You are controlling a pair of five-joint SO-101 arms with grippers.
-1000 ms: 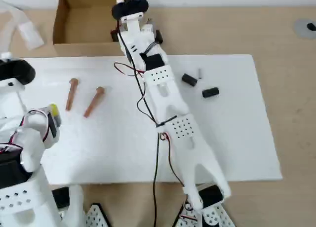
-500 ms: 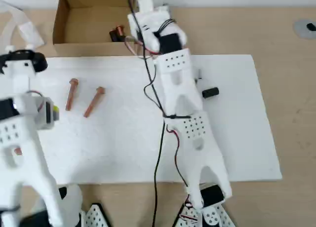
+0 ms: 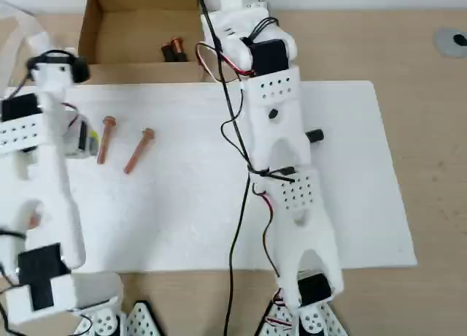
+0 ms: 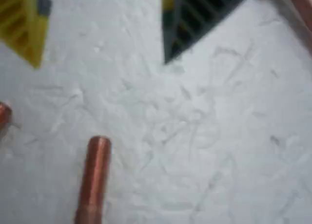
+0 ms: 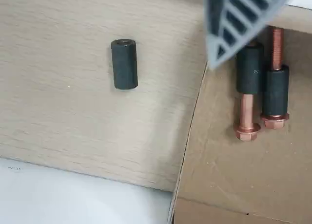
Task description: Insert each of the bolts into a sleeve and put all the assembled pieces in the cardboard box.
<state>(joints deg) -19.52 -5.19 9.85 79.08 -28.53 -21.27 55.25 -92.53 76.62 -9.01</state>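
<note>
While your left gripper hangs over the sheet with its fingers wide and nothing between them, the bolt lies off to one side of the gap. Shift across until the shank sits midway, fingers square to it, then lower and close near the head, so the far end stays free for a sleeve. Mind the second bolt close by. Two assembled pieces lie in the box. Whether the right gripper is open I cannot tell.
</note>
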